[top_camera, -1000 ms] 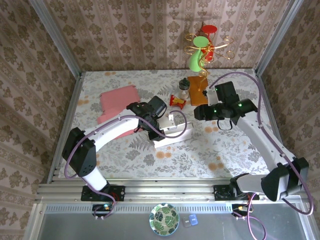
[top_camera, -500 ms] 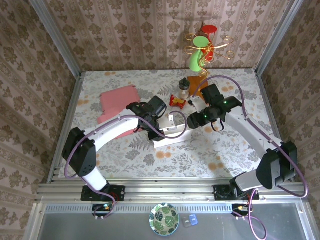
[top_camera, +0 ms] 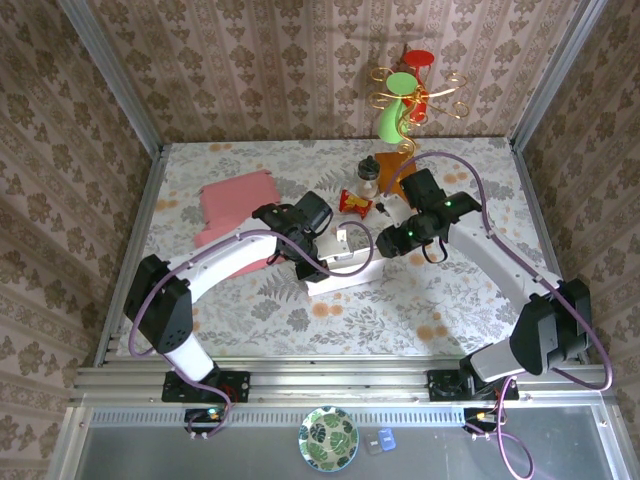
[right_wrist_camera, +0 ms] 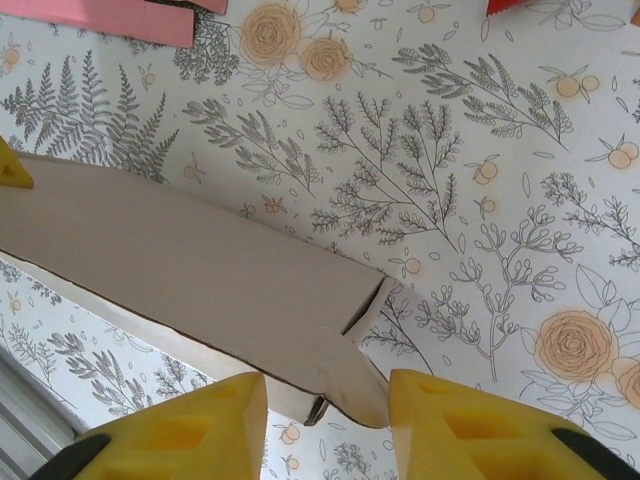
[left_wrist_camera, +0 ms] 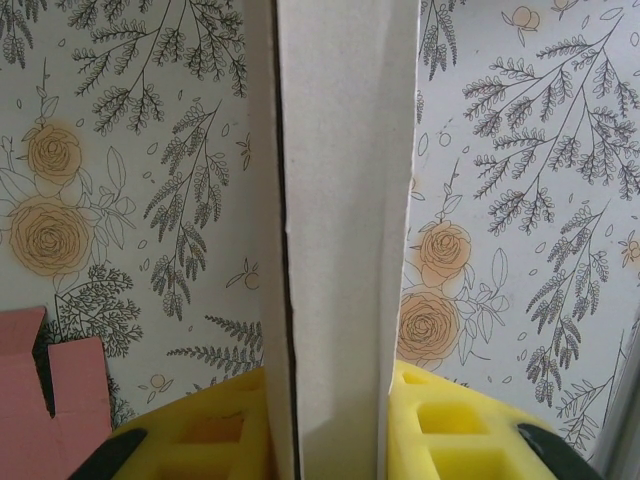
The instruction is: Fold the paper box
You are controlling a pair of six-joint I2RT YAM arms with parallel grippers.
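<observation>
The paper box [top_camera: 235, 205] lies flat and pink at the table's back left, apart from both grippers. A notched corner of the paper box [left_wrist_camera: 45, 410] shows in the left wrist view, and its edge [right_wrist_camera: 110, 15] in the right wrist view. My left gripper [top_camera: 318, 262] is shut on a white-grey card [top_camera: 342, 272] folded into a long shape mid-table. The card [left_wrist_camera: 345, 200] stands pinched between the yellow pads [left_wrist_camera: 440, 430] of that gripper [left_wrist_camera: 330, 410]. My right gripper [top_camera: 385, 243] is open, its jaws either side of the card's rounded end flap [right_wrist_camera: 375, 385], with its fingertips' midpoint [right_wrist_camera: 328, 405] just over the flap.
An orange wooden block [top_camera: 395, 180], a small bottle [top_camera: 368, 178] and a red packet [top_camera: 353, 203] sit just behind the card. A wire stand with green and red pieces [top_camera: 405, 100] rises at the back. Metal rails and patterned walls bound the table.
My right arm came down a little towards the card's right end, and is still moving slowly. The left arm and the card stayed put.
</observation>
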